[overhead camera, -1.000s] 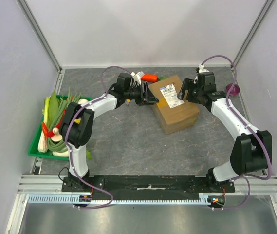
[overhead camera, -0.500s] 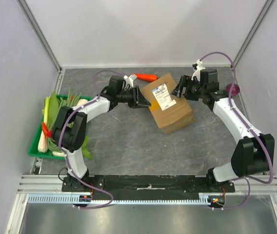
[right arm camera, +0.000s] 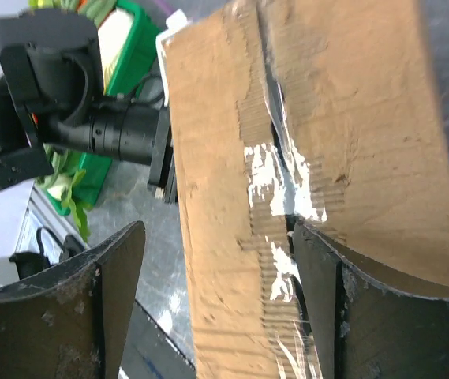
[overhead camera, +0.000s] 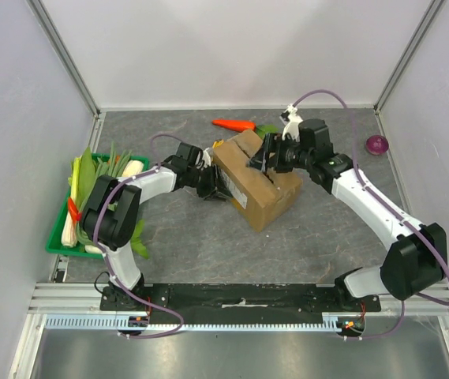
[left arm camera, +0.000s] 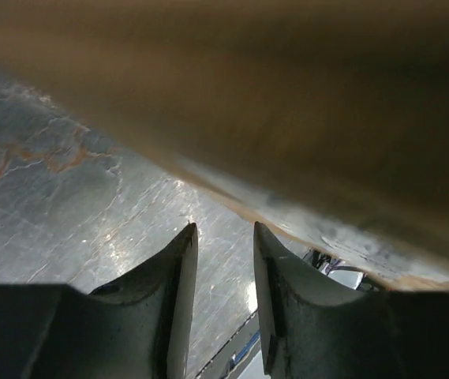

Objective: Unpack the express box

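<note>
**Express box** (overhead camera: 257, 180): brown corrugated. It lay mid-desk (overhead camera: 208, 245) between the two arms, turned askew, with its top flaps shut. The centre seam (right arm camera: 275, 118) carried torn tape (right arm camera: 283, 178) and white scraps.

**Left arm** (overhead camera: 157, 178): jaws only narrowly parted and holding nothing, set low against the box's left side. In the left wrist view cardboard filled the upper frame with bare desk below. Whether that edge was lifted could not be told.

**Right arm** (overhead camera: 366, 193): jaws spread wide and empty, poised over the box top, one finger at the seam, the other out to its left.

**Also present**: carrot (overhead camera: 233, 124) and purple onion (overhead camera: 376, 144) beyond the box. The green tray (overhead camera: 54, 245) of vegetables sat at the left edge.

**Step judged**: parting the flaps, not yet begun.

**Handling advice**: keep the left jaws braced against the wall so the light box does not skid. Bring one right fingertip down into the seam where the tape is already torn, then lever a single flap outward — slowly, since the box would likely tip towards the pull.
</note>
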Available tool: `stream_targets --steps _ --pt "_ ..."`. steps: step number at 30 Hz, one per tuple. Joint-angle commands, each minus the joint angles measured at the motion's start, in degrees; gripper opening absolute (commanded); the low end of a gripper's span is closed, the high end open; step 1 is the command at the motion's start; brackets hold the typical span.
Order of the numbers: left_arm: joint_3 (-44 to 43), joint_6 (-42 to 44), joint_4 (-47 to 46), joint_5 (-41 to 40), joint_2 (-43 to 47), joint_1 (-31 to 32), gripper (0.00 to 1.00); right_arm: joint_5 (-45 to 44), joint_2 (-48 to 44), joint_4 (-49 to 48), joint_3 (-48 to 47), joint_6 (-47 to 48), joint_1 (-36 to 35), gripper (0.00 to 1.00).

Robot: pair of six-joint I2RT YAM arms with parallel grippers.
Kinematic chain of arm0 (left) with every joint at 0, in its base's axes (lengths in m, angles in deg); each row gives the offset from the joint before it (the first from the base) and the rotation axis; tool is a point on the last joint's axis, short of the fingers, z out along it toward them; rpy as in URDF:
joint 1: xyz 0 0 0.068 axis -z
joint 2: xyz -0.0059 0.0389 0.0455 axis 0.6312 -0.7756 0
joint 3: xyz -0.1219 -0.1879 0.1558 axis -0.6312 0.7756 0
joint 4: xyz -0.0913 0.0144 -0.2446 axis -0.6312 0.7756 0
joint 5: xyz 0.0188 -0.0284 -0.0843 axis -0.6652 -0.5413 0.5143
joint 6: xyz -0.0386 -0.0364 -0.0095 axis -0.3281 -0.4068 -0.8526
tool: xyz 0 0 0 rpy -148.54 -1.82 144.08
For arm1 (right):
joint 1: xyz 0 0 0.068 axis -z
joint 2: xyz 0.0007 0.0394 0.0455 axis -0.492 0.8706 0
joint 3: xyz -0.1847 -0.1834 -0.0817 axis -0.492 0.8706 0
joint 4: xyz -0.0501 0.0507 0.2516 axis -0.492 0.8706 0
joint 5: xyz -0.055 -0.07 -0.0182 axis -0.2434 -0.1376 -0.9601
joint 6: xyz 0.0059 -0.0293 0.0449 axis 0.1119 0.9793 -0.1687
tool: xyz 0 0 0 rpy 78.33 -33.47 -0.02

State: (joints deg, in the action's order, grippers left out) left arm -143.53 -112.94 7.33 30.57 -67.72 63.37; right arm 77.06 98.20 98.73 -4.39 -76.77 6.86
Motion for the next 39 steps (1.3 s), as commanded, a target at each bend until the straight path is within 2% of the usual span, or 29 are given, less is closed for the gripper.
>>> stream_targets --steps 1,4,8,14,19,22,23,24,26,31,35,39 --pt "-1.24 2.65 2.65 -3.39 0.1 0.21 0.41 0.63 -1.52 1.25 1.9 -1.2 -2.61 0.82" --pt "-1.5 2.83 3.45 -5.5 1.15 -0.06 0.41 -1.04 -2.39 2.22 1.37 -1.2 -3.32 0.82" --pt "-0.89 1.86 4.33 -10.5 5.0 -0.58 0.46 -3.41 -3.98 2.66 -4.33 -2.61 -3.32 0.83" --pt "-0.62 1.51 5.56 -15.96 9.76 -1.55 0.54 -15.62 -5.21 3.36 -9.79 0.89 -3.23 0.87" --pt "-2.12 1.51 5.04 -13.25 10.38 -2.61 0.57 -21.52 -2.41 4.33 -10.23 4.95 -1.13 0.9" --pt "-0.37 0.2 -1.54 -5.44 11.17 -2.96 0.59 -18.64 1.01 4.33 -10.32 5.39 1.6 0.91" --pt "1.47 -0.51 -3.65 -2.29 11.61 -3.05 0.59 -15.23 1.99 4.33 -10.23 5.13 2.48 0.91" --pt "2.44 -1.9 -8.72 -0.86 12.05 -3.13 0.59 -13.46 3.91 4.33 -10.14 4.34 4.22 0.9" --pt "4.99 -2.88 -13.31 1.95 14.15 -3.13 0.59 -8.46 5.42 4.07 -9.62 3.55 5.55 0.89" --pt "9.21 -4.2 -24.64 5.3 18.81 -3.22 0.65 -2.46 6.92 2.58 -4.71 1.62 5.74 0.88" --pt "10.01 -4.12 -27.31 4.35 20.23 -3.22 0.66 0.09 5.95 0.91 -0.48 -1.11 5.74 0.84" --pt "7.82 -5.95 -26.52 4.86 16.19 -3.22 0.67 0.36 4.64 1.34 2.6 -2.43 5.74 0.79"
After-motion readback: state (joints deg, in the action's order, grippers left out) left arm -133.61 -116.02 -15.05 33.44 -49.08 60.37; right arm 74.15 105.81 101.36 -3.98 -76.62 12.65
